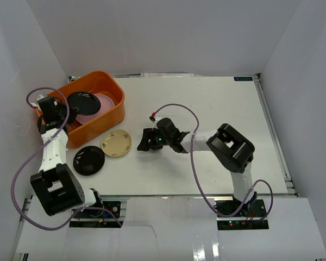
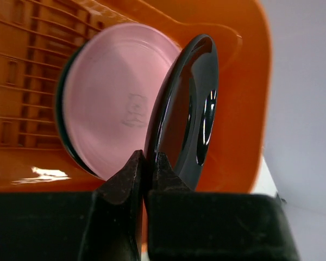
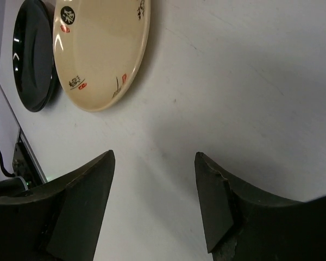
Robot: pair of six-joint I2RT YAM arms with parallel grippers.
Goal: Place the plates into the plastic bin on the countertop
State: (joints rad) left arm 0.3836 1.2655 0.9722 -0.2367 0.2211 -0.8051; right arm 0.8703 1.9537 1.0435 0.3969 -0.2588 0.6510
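Note:
The orange plastic bin (image 1: 111, 117) stands at the back left of the white countertop (image 1: 217, 109). A pink plate (image 1: 104, 106) lies inside it. My left gripper (image 1: 67, 111) is shut on the rim of a black plate (image 1: 82, 101), held tilted over the pink one. In the left wrist view the jaws of the left gripper (image 2: 148, 157) pinch the black plate's (image 2: 179, 119) edge in front of the pink plate (image 2: 114, 103). A tan plate (image 1: 116, 143) and a second black plate (image 1: 89, 160) lie on the countertop. My right gripper (image 1: 144, 140) is open, low, just right of the tan plate (image 3: 103, 49).
White walls enclose the countertop on three sides. The bin's orange wall (image 2: 239, 81) rises behind the held plate. Purple cables (image 1: 193, 157) loop off both arms. The second black plate (image 3: 32, 54) lies beyond the tan one in the right wrist view.

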